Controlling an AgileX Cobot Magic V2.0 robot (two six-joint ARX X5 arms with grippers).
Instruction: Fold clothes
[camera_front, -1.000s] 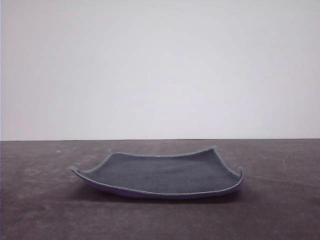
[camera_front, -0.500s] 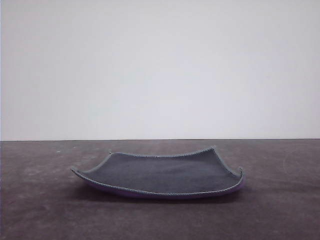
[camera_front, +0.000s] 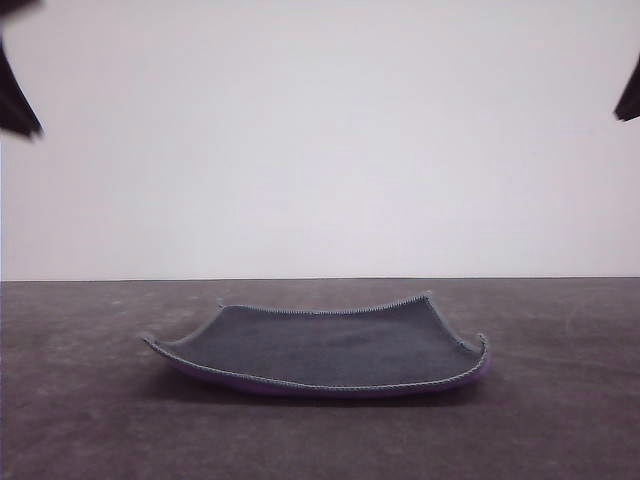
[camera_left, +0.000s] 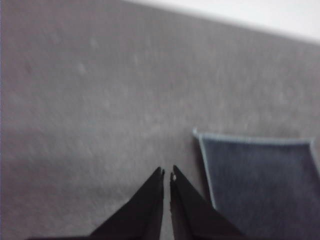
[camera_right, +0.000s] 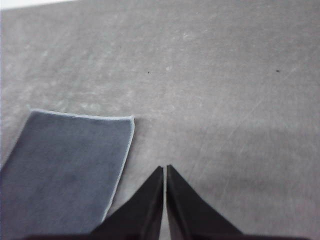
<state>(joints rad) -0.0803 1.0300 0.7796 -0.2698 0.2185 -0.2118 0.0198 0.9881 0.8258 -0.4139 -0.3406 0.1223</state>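
The cloth (camera_front: 320, 350) lies spread on the dark table, dark grey face up, with a purple underside showing along its near edge and its corners curling upward. My left gripper (camera_left: 166, 175) is shut with nothing in it, hovering over bare table beside the cloth's (camera_left: 260, 175) left edge. My right gripper (camera_right: 165, 170) is shut and empty too, hovering over bare table just off the cloth's (camera_right: 65, 170) right edge. In the front view, dark parts of the left arm (camera_front: 15, 100) and right arm (camera_front: 630, 100) show at the upper corners.
The dark grey table (camera_front: 560, 420) stretches wide on both sides of the cloth. A plain white wall (camera_front: 320, 140) stands behind the table's far edge.
Dark parts of both arms have come into the front view's upper corners, where nothing showed before. The cloth has not moved.
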